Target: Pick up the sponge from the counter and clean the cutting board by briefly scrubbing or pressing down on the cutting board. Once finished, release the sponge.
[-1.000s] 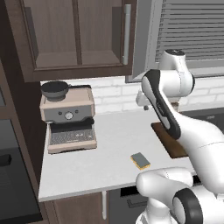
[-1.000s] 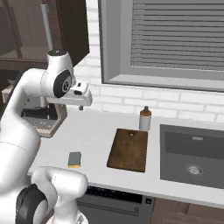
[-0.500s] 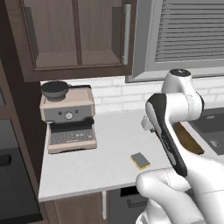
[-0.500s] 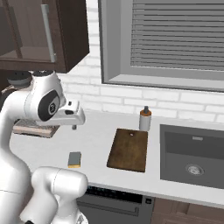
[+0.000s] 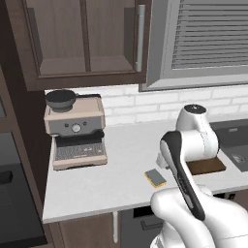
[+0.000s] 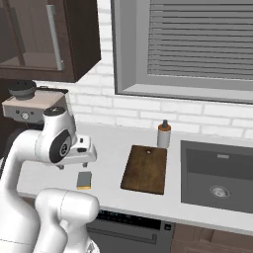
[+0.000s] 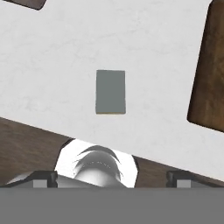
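Step in hand, as I read it: approach for the pick. Sponge (image 7: 110, 92) not yet grasped, lies flat on the worktop (image 7: 65, 43) near its front edge, grey-green side up, nothing touching it. In right base view the sponge (image 6: 84, 180) sits left of the cutting board (image 6: 145, 168), clear gap between them; in left base view the sponge (image 5: 155, 178) is just left of the arm, board (image 5: 207, 166) mostly hidden behind it.

The gripper (image 6: 79, 151) hangs higher than the sponge and a little short of it, well off the worktop, pointing down. Hand view looks straight down: sponge about centred, long side running up-down in that view, board edge (image 7: 210, 65) at right. Jaws: the two tips sit far apart at bottom of hand view, so they read as spread wide, nothing held.

Next move prob calls for: move forward over the sponge while lowering, keep sponge centred between the tips, check the jaws straddle its narrow width, close, lift, then carry across to the board & press.

Other stuff: coffee machine (image 5: 76, 134) far left, bottle (image 6: 164, 134) behind board, sink (image 6: 217, 178) at right, none in the way
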You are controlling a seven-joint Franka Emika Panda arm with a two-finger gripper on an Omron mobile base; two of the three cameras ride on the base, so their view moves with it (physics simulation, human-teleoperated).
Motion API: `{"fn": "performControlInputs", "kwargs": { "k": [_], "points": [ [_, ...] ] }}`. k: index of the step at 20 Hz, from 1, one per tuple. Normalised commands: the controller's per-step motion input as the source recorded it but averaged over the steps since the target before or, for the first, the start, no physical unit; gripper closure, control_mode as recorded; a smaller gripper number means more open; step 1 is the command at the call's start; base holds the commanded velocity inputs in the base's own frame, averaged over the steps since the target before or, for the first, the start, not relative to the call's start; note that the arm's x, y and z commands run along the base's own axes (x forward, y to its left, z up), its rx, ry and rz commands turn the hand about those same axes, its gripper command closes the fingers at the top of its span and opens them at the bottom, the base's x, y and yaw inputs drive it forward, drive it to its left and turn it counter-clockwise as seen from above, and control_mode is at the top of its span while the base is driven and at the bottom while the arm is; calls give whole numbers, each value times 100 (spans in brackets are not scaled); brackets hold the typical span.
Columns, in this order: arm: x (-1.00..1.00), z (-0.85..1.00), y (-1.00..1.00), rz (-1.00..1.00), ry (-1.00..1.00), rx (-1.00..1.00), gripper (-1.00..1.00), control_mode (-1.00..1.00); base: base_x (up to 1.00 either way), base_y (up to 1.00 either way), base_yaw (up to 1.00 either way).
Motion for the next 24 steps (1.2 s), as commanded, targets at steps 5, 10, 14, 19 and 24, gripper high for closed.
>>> {"fn": "performControlInputs", "kwargs": {
  "k": [5,10,14,19,24],
  "points": [
    [0,-37,0,10,5,0,-100,-100,0,0,0],
    [11,-30,0,5,6,0,-100,-100,0,0,0],
    [23,-27,3,5,7,0,-100,-100,0,0,0],
    [39,-10,9,1,4,0,-100,-100,0,0,0],
    [37,-3,7,0,7,0,-100,-100,0,0,0]
  ]
}}
